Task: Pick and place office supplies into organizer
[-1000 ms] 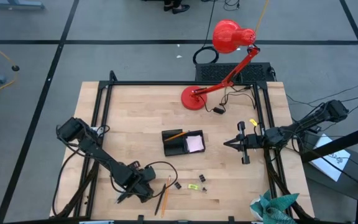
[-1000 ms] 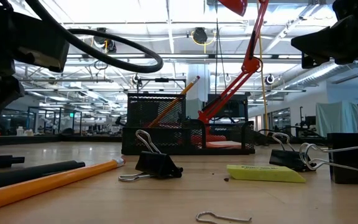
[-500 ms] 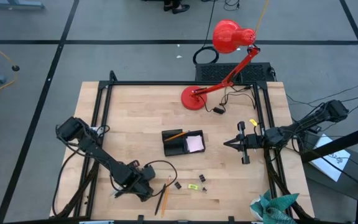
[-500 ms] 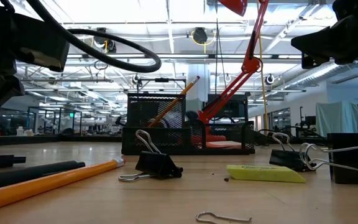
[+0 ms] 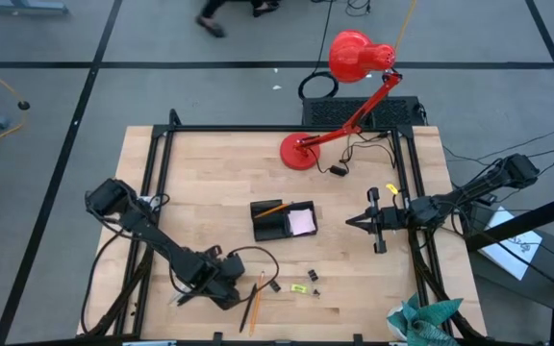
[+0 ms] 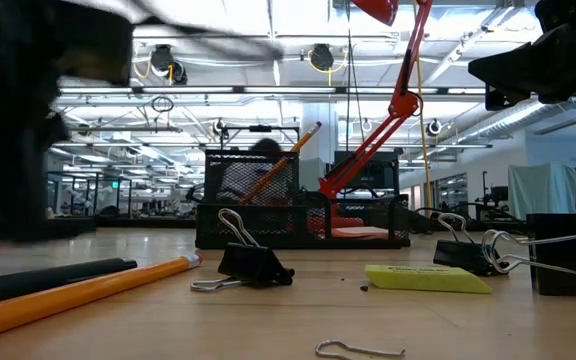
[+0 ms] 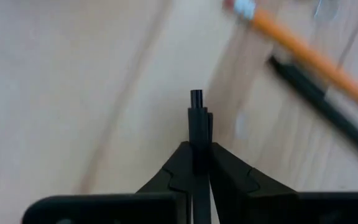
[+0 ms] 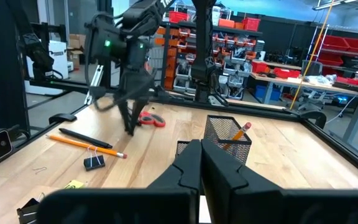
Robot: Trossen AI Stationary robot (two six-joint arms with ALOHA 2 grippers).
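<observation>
My left gripper (image 5: 208,288) hangs over the table's near left part, shut on a thin black pen (image 7: 196,99). In the right wrist view it (image 8: 129,118) points down, just in front of the red-handled scissors (image 8: 151,119), which lie flat on the table. An orange pencil (image 7: 309,59) and a dark pen (image 7: 328,106) also lie flat, side by side, to its right. The black mesh organizer (image 5: 272,229) stands mid-table with an orange pencil and a pink pad (image 5: 302,223) in it. My right gripper (image 5: 351,221) waits shut to the organizer's right. My left gripper pinches the thin black pen between its two fingers. The pen runs along the fingers, and its round end (image 7: 196,95) sticks out past the fingertips. The fingers point down at the table from above. The pen's end hangs clear of the wood.
Black binder clips (image 6: 253,265) (image 6: 468,258), a yellow-green bit (image 6: 423,278) and a bent paper clip (image 6: 358,349) lie near the front edge. A red desk lamp (image 5: 301,152) stands at the back. A dark frame rail (image 5: 157,163) borders the tabletop.
My left gripper has risen from the table. In the low view its dark lower part no longer stands on the wood at the left, the arm is blurred with motion, and a red bit of the scissors now shows there. The arm's cable loop has swung toward the organizer.
</observation>
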